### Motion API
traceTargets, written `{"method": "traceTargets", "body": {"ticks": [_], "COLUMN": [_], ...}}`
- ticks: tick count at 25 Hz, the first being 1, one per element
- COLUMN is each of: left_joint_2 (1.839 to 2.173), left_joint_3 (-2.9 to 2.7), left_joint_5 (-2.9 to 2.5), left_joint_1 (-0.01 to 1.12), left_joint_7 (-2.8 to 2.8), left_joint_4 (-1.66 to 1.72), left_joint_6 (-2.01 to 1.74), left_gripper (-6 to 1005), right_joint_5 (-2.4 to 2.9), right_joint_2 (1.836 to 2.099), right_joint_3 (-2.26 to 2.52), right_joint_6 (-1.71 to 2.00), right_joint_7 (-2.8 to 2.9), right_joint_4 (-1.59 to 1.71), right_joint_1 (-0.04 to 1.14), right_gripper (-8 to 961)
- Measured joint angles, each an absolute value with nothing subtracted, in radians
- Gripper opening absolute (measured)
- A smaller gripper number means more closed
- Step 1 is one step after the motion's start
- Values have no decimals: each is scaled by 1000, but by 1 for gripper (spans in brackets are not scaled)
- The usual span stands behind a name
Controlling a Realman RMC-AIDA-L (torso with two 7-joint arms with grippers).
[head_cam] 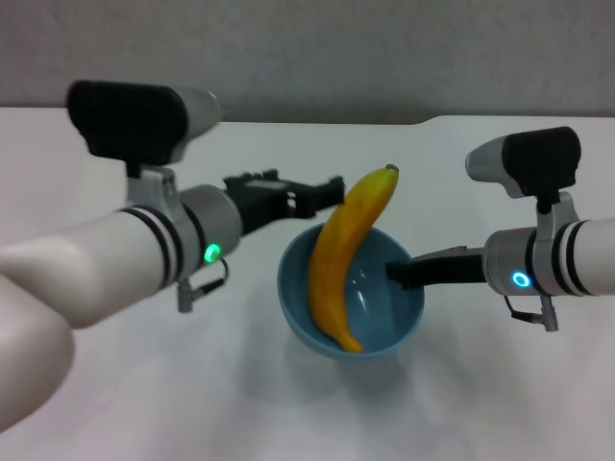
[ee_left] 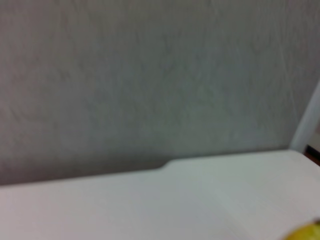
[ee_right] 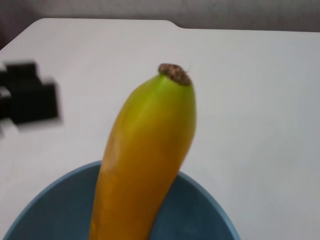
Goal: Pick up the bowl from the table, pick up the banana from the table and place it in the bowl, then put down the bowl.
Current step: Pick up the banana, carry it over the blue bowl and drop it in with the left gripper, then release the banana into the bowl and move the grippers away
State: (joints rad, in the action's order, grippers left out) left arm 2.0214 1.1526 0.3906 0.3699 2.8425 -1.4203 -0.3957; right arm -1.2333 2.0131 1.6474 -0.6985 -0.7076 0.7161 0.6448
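Observation:
The light-blue bowl [head_cam: 389,325] hangs a little above the white table [head_cam: 500,403], casting a shadow under it. My right gripper [head_cam: 394,273] is shut on the bowl's right rim. The yellow-orange banana [head_cam: 346,254] lies in the bowl, its lower end on the bottom and its stem tip leaning out over the far rim. My left gripper [head_cam: 336,192] is open just left of the banana's upper part, apart from it. In the right wrist view the banana [ee_right: 145,155] rises out of the bowl [ee_right: 55,210]. A sliver of banana [ee_left: 307,232] shows in the left wrist view.
A grey wall stands behind the table's far edge [ee_left: 165,164], which has a shallow notch. My two forearms reach in from the left and the right above bowl height.

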Motion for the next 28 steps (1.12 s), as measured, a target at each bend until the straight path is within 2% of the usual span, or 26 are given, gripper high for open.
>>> {"method": "traceTargets", "body": {"ticks": [7,16,23,28], "left_joint_2": [2024,2030,2032,2032], "left_joint_3": [1236,1306,1349,1341], "left_joint_5": [275,59,84,79], "left_joint_1": [326,352,325,307], "left_joint_7": [2842,2836,2807,2812], "left_joint_4": [-1436,-1338,-1158,-1135], "left_joint_6": [-399,-467,-150,-83], "left_gripper": [908,908,908,908], "right_joint_5": [-1226,-1138,-1177,-1180], "right_joint_2": [2010,2008,2014,2020], "right_joint_3": [1614,1464,1463,1471], "right_joint_6": [-701,-670,-653,-705], "right_joint_7": [-713,-725,-756,-756], "right_joint_4": [705,655,582,525], "right_joint_1": [636,663,695,732], "right_gripper": [56,58,60,61]}}
